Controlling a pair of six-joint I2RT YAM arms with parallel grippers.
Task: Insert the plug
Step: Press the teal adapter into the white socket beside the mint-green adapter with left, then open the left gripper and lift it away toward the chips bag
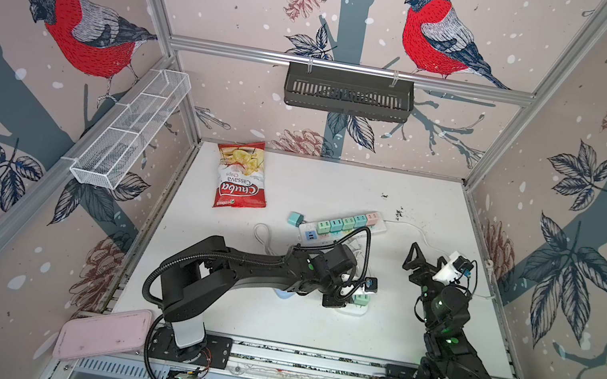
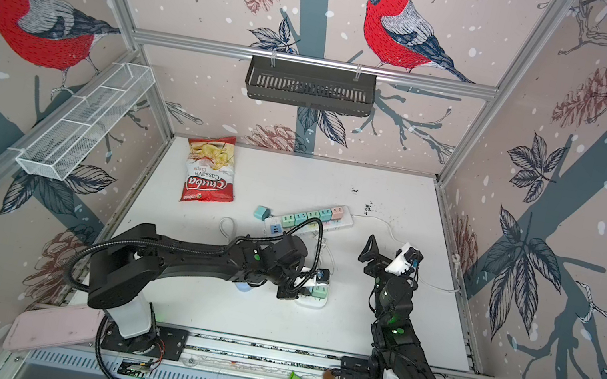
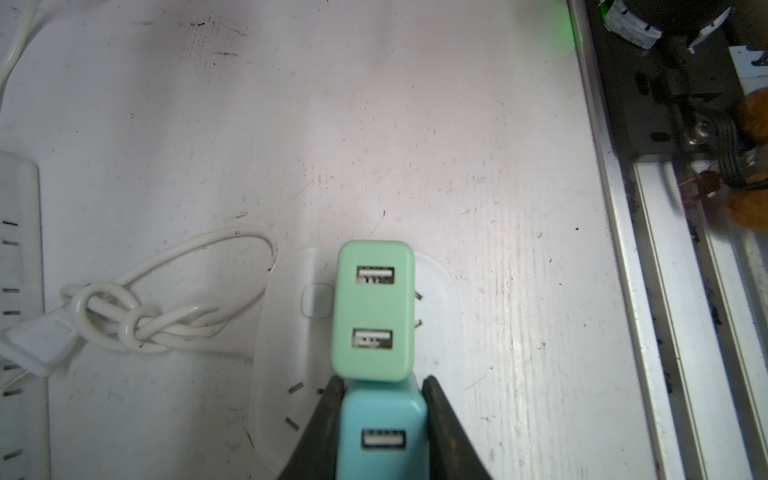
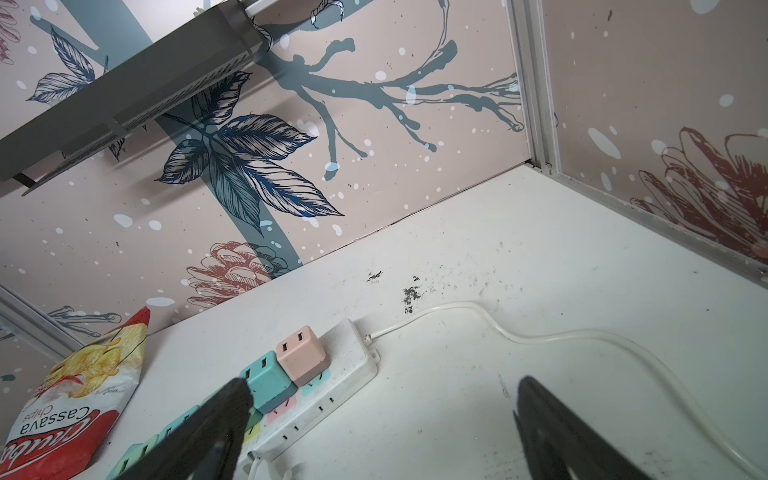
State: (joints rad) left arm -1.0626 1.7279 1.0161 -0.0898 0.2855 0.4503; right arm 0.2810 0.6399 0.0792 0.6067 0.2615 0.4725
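Note:
My left gripper point(image 3: 383, 386) is shut on a teal USB plug point(image 3: 382, 432), one black finger on each side of it. The plug stands over a small white power strip point(image 3: 438, 332), right against a green plug point(image 3: 372, 309) that sits in the strip. The teal plug's prongs are hidden. In both top views the left gripper point(image 1: 353, 292) point(image 2: 312, 285) is low over that strip point(image 1: 354, 310), near the table's middle. My right gripper point(image 1: 428, 263) point(image 4: 382, 388) hangs open and empty above the table's right side.
A long power strip point(image 1: 345, 227) with several plugs lies behind the left arm, a loose teal plug point(image 1: 294, 218) at its left end. A knotted white cord point(image 3: 124, 320) lies beside the small strip. A chips bag point(image 1: 241, 175) lies at the back left.

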